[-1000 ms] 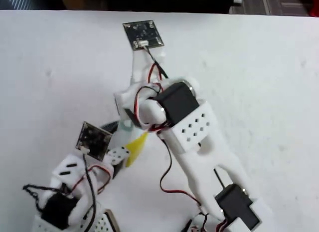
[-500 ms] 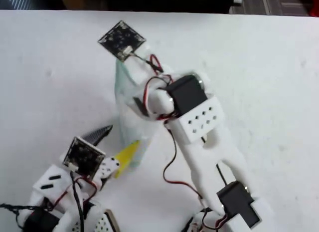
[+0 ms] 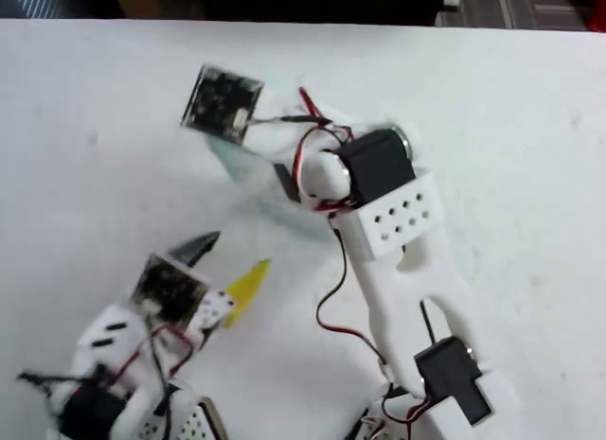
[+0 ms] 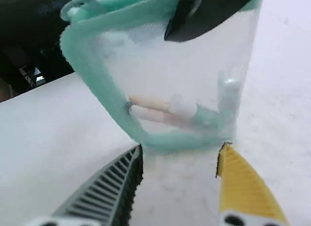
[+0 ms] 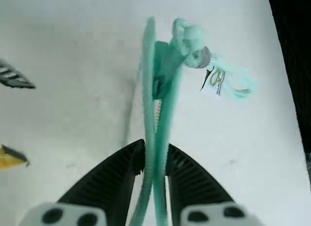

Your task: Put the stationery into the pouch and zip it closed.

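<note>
My right tool [image 5: 154, 163] is pinched narrow on the pouch [image 4: 160, 65] edge, at the upper middle of the high view. The pens [image 4: 155, 108] lie inside. My left tool [image 4: 181, 149] stands wide, near the pouch and holding nothing. I judge that zipping is the step now: the left tool must catch the zip pull [image 5: 193, 50].

Down at the near left, the left arm [image 3: 104, 374] crouches low with its wrist angled toward the far right. The left gripper [image 3: 227, 262] is spread wide, black finger [image 4: 114, 189] and yellow finger [image 4: 243, 187] well apart. The right arm [image 3: 407, 270] lies stretched from near right to far centre, and the right gripper [image 5: 155, 160] is pinched tight on the pouch [image 5: 151, 85].
</note>
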### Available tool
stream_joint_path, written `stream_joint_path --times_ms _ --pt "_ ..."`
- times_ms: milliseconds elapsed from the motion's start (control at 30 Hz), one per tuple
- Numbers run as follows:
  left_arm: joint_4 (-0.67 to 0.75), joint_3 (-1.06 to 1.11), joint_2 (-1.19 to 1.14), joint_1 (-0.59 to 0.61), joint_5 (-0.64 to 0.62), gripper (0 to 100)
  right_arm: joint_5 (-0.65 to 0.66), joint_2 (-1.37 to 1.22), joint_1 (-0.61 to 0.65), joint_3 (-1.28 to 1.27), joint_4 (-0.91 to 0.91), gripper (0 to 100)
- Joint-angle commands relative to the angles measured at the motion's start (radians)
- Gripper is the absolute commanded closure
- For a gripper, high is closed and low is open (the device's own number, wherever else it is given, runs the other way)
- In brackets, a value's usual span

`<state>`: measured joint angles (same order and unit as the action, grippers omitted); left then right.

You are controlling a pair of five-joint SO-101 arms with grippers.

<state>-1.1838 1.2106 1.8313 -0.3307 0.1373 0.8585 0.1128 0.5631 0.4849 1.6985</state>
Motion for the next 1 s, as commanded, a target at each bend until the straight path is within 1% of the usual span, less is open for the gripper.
stream_joint_path --times_ms 0,100,233,400,533,700,767,833,967 --pt "0.178 0.129 -0.002 -0.004 -0.009 74 0.083 0.022 -0.008 0.040 0.021 98.1" --pt "0.206 0.149 -0.002 0.027 -0.014 74 0.103 0.015 -0.033 0.038 0.021 98.1" --pt "0.227 0.149 -0.002 0.088 -0.014 74 0.204 0.033 -0.064 0.040 0.022 98.1" --pt "0.250 0.153 -0.002 0.114 -0.015 74 0.216 0.107 -0.058 -0.018 0.022 98.1" --pt "0.250 0.153 -0.002 0.113 -0.015 74 0.233 0.173 -0.016 -0.109 0.022 98.1" --pt "0.250 0.146 -0.002 0.111 -0.015 74 0.267 0.309 0.110 -0.144 0.022 98.1" --pt "0.239 0.133 -0.002 0.114 -0.006 74 0.269 0.351 0.145 -0.144 0.021 98.1" --pt "0.196 0.095 -0.002 0.114 0.017 74 0.288 0.360 0.151 -0.146 0.021 98.1" --pt "0.109 0.025 -0.002 0.111 0.041 74 0.325 0.369 0.120 -0.150 0.021 98.1"
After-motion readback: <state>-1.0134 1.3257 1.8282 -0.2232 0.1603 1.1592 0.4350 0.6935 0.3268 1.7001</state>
